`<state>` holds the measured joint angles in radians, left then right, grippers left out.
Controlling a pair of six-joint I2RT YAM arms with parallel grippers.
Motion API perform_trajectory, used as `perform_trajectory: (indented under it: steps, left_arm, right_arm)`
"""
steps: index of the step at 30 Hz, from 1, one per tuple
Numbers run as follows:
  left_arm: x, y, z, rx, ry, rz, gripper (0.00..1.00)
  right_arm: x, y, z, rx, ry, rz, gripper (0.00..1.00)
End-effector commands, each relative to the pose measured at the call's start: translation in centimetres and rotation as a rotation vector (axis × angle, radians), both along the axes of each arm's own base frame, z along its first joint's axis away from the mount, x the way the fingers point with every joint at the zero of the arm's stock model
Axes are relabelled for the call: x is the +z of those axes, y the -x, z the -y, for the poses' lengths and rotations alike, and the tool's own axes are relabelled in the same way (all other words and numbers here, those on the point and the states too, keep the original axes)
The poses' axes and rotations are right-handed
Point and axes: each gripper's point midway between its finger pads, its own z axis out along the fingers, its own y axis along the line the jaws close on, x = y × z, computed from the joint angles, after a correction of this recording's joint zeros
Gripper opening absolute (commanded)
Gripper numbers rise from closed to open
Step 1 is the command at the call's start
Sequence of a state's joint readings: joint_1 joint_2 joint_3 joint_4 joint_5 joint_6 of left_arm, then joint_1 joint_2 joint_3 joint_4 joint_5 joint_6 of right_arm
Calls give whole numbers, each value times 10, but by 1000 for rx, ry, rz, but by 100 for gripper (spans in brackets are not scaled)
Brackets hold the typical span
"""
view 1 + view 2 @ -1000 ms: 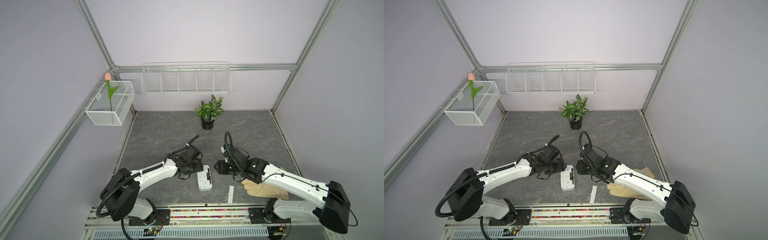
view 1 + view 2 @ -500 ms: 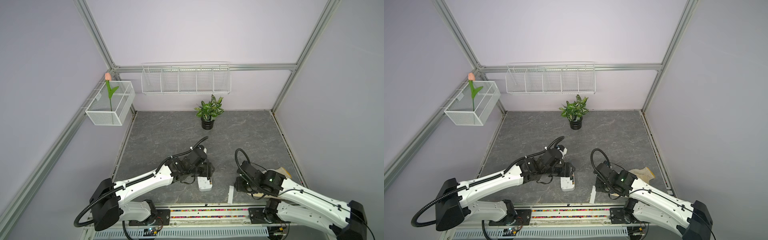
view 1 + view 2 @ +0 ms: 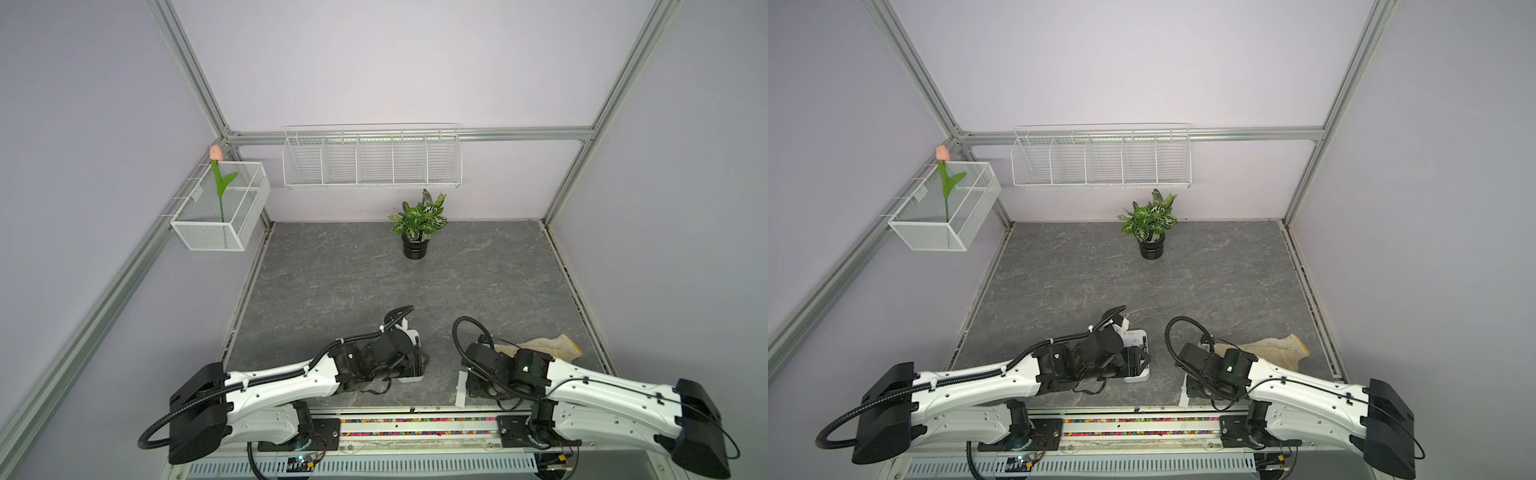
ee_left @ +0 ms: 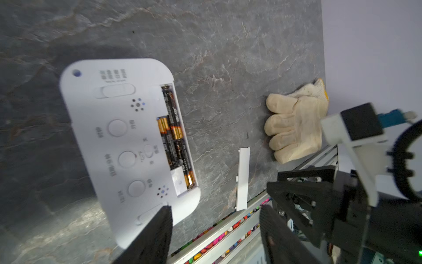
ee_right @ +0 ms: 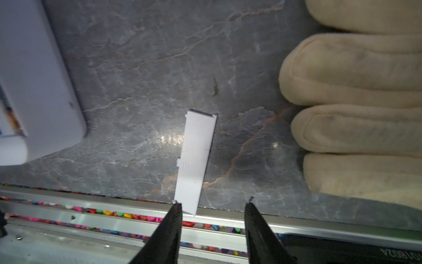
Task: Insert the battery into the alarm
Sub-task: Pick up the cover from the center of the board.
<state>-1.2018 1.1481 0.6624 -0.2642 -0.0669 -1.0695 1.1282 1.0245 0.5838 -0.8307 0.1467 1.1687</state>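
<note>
**Down at the front edge: both jaws spread, nothing gripped**

Between the 2 black fingers of your left gripper you see bare surface and the front rail. Its jaws stand spread and hold nothing. 1 fingertip overlaps a corner of the alarm in the left wrist view; whether it touches there, you cannot tell.

The alarm lies back-up on the grey stone-patterned tabletop, near the middle of its front edge. Its long sides run front to back. Its battery bay is open along the long side that faces the right edge, and black-and-copper batteries show inside it. In both top views the left arm's wrist covers most of the alarm.

Your right gripper hangs over the front edge, to the right of the alarm. Its jaws are spread too, pinching nothing. A thin white strip lies flat on the tabletop. Its near end reaches the front edge, just beside 1 fingertip and above the front rail with its coloured bits. The strip sits between the alarm and a cream glove, apart from both.

The glove rests near the front right corner, its fingers pointing toward the strip.

Farther out, a potted plant stands near the middle of the back edge. A long wire basket hangs on the back wall, and a smaller one on the left wall holds a tulip.
</note>
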Motion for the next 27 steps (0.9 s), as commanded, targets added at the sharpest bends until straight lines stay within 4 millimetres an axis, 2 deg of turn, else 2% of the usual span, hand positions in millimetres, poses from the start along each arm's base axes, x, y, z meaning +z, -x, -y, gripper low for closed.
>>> perform_trajectory:
  steps: [1, 8, 17, 27]
  left_arm:
    - [14, -11, -6, 93, 55, 27, 64]
    - [9, -8, 1, 81, 97, 4, 63]
    - [-1, -13, -22, 190, 104, -4, 63]
    - [-7, -7, -19, 161, 112, -27, 60]
  right_arm:
    - [-1, -5, -10, -18, 21, 21, 48]
    - [-4, -22, -20, -37, 73, 58, 49]
    - [-14, -28, -22, -83, 168, 32, 49]
    - [-23, -33, -22, -121, 177, 19, 44]
